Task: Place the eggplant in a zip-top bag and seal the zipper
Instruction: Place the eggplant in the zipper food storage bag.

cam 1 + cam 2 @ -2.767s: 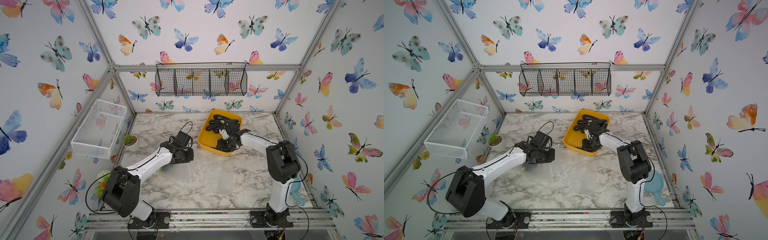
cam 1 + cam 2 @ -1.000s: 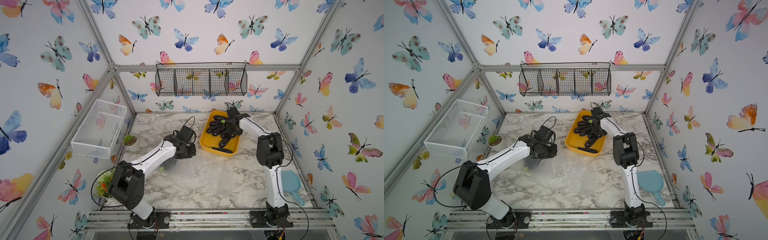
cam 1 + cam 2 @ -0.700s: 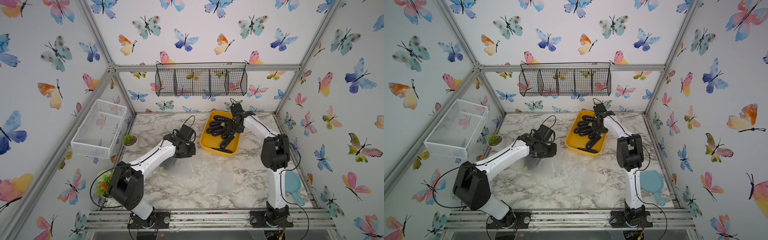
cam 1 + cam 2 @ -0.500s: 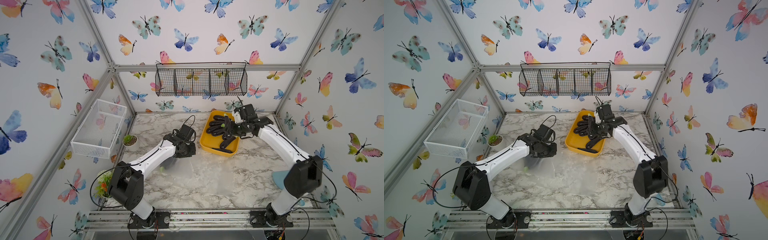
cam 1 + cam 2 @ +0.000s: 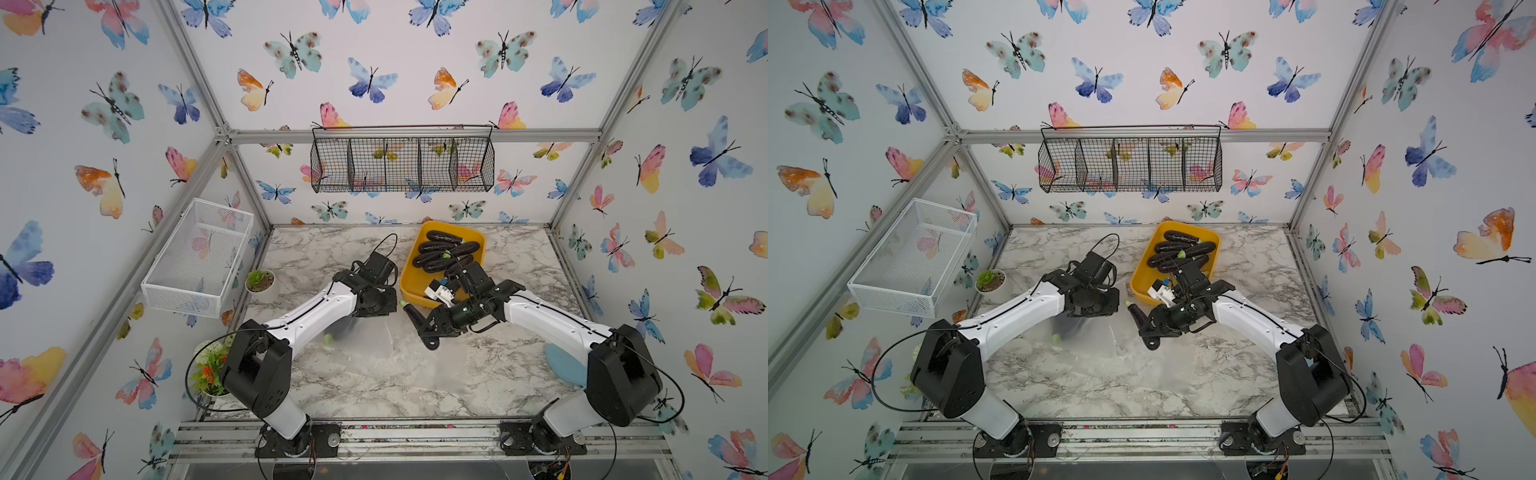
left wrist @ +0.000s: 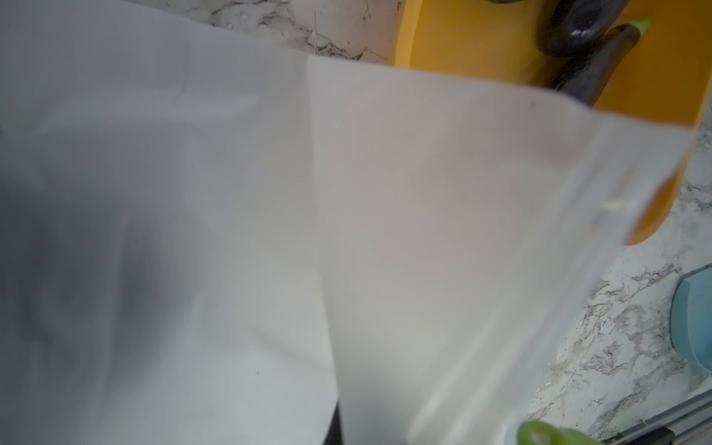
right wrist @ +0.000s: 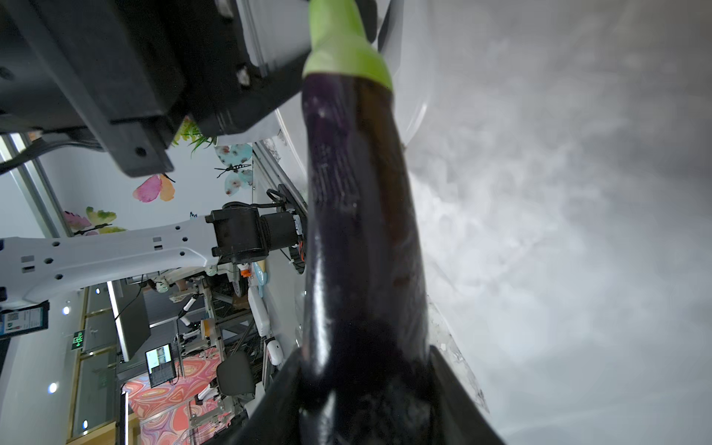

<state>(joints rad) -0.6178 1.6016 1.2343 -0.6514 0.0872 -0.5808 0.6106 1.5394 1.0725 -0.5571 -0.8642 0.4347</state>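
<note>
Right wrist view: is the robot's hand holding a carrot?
No, the right hand is clamped on a dark purple eggplant with a green stem.

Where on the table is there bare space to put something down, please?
Free: the table's wide front strip between flowers and blue paddle; the back stretch between pot and tray; the back corner right of the tray. Crowded: the middle, around bag and eggplant.
</note>
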